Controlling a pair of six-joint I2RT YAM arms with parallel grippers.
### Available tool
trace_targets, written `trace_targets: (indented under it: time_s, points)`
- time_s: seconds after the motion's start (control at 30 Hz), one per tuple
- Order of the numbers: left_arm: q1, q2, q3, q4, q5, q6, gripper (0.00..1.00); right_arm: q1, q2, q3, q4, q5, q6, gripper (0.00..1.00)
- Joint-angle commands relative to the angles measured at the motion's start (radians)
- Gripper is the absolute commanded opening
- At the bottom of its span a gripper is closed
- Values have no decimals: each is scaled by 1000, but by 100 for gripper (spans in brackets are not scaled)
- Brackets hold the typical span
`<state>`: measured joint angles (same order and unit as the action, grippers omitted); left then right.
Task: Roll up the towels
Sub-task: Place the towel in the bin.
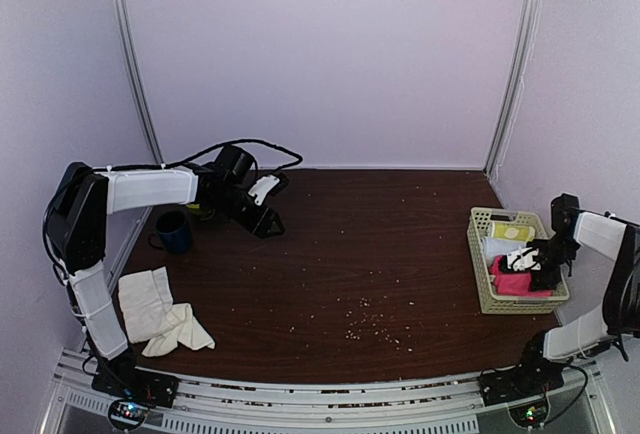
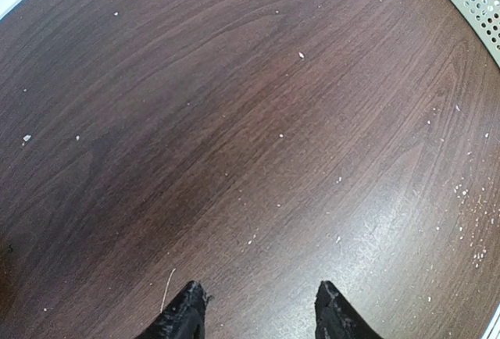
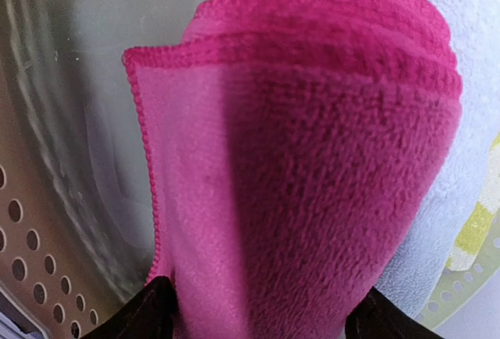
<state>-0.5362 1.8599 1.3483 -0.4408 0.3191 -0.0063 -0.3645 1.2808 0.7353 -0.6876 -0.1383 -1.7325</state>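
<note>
Left pincer (image 2: pixel 258 309), right pincer (image 3: pixel 262 308): jaws apart.

The table (image 1: pixel 370 254) is dark brown wood grain speckled with pale crumbs, and the walls (image 1: pixel 330 54) are pale lilac. At the near left the towel (image 1: pixel 160 309) is cream, the mug (image 1: pixel 175 231) behind it dark blue. At the right, the perforated basket (image 1: pixel 478 269) is pale yellow, with a bright pink towel (image 3: pixel 312 159), a white roll (image 3: pixel 469 159) and a yellow-green roll (image 1: pixel 508 231).
</note>
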Motion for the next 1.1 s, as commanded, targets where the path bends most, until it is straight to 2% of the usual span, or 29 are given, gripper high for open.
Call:
trace_targets:
  time_s: [0.0, 0.07, 0.1, 0.13, 0.37, 0.53, 0.57, 0.67, 0.9, 1.07]
  points:
    - [9, -13, 7, 31, 28, 0, 50, 7, 1, 23, -70, 44, -5, 76]
    - [9, -16, 6, 30, 31, 0, 50, 10, -3, 21, -77, 54, -7, 77]
    - [10, -17, 6, 30, 30, 0, 50, 10, -10, 20, -78, 60, -7, 82]
    - [10, -19, 5, 31, 30, 0, 50, 10, -16, 24, -77, 62, -5, 84]
    - [9, -21, 8, 31, 45, -3, 50, 22, -4, 62, 0, 66, 97, 86]
    - [9, -26, 5, 31, 48, -4, 50, 29, -17, 0, 38, 94, 72, 87]
    - [9, -27, 4, 31, 46, -3, 50, 29, -23, -9, 35, 100, 67, 97]
    - [10, -28, 5, 31, 49, -7, 50, 63, -39, -41, 53, 109, 72, 100]
    - [10, -28, 4, 31, 52, -10, 50, 84, -42, -105, 363, 140, 226, 100]
    - [10, -28, 7, 31, 58, -14, 50, 85, -42, -99, 422, 128, 239, 100]
